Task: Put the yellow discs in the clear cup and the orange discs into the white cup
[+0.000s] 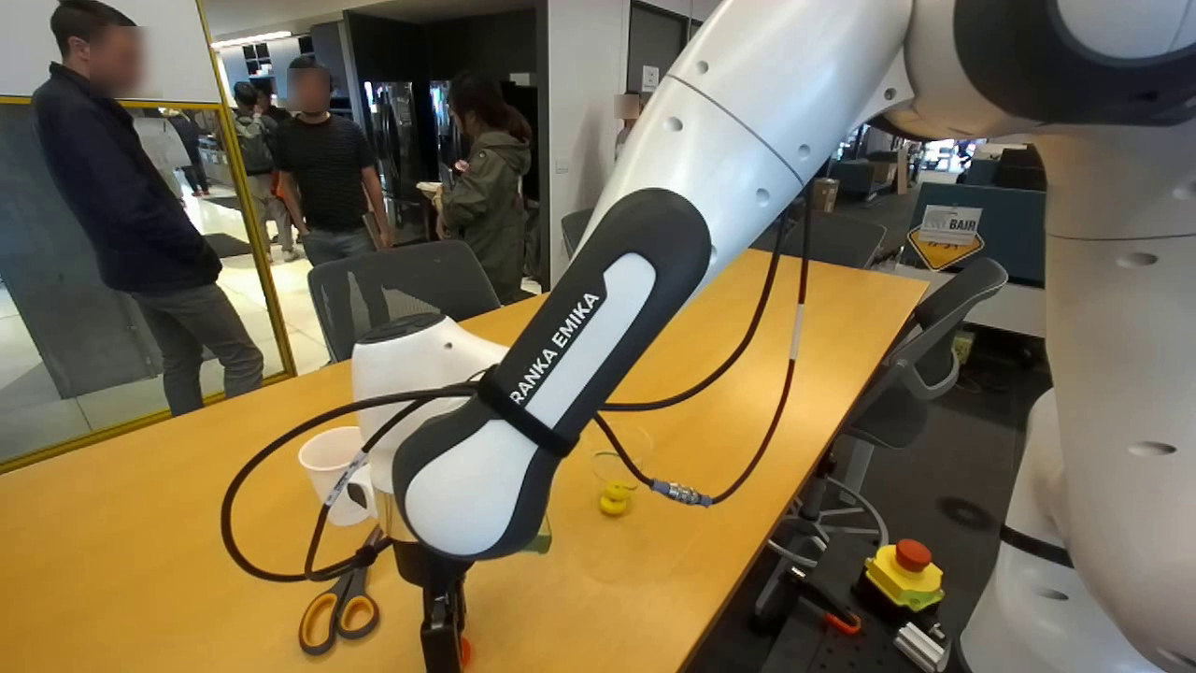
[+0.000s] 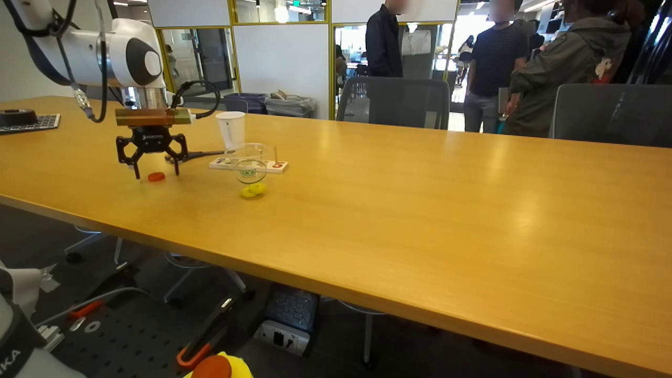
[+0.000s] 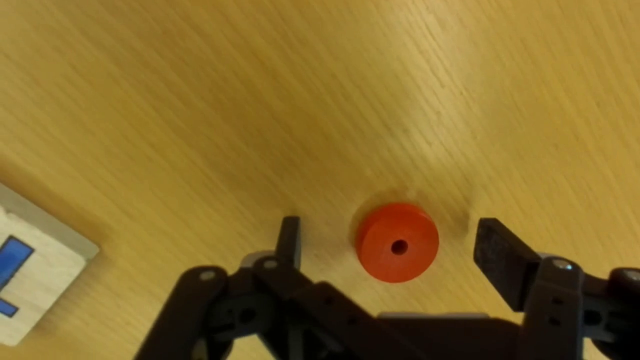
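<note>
- The wood-grain table (image 2: pixel 446 220) has mesh-backed chairs (image 2: pixel 396 100) along the edge away from the robot base (image 1: pixel 1023 598); people (image 2: pixel 496 68) stand beyond, near yellow-framed panels (image 2: pixel 281 65).
- An orange disc (image 3: pixel 398 232) lies flat, in from the table's robot-side edge.
- The Robotiq gripper (image 2: pixel 157 176) straddles it, jaws wide apart, touching neither side, holding nothing.
- Yellow discs (image 2: pixel 254 189) rest in the clear cup (image 2: pixel 248 171), which stands nearer that edge than the white paper cup (image 2: pixel 231 131).
- "RANKA EMIKA" reads along the arm (image 1: pixel 691 178), "ROBOTIQ" on the gripper, "BAIR" on a sign (image 1: pixel 951 224); the clear cup's green print is too small to read surely.
</note>
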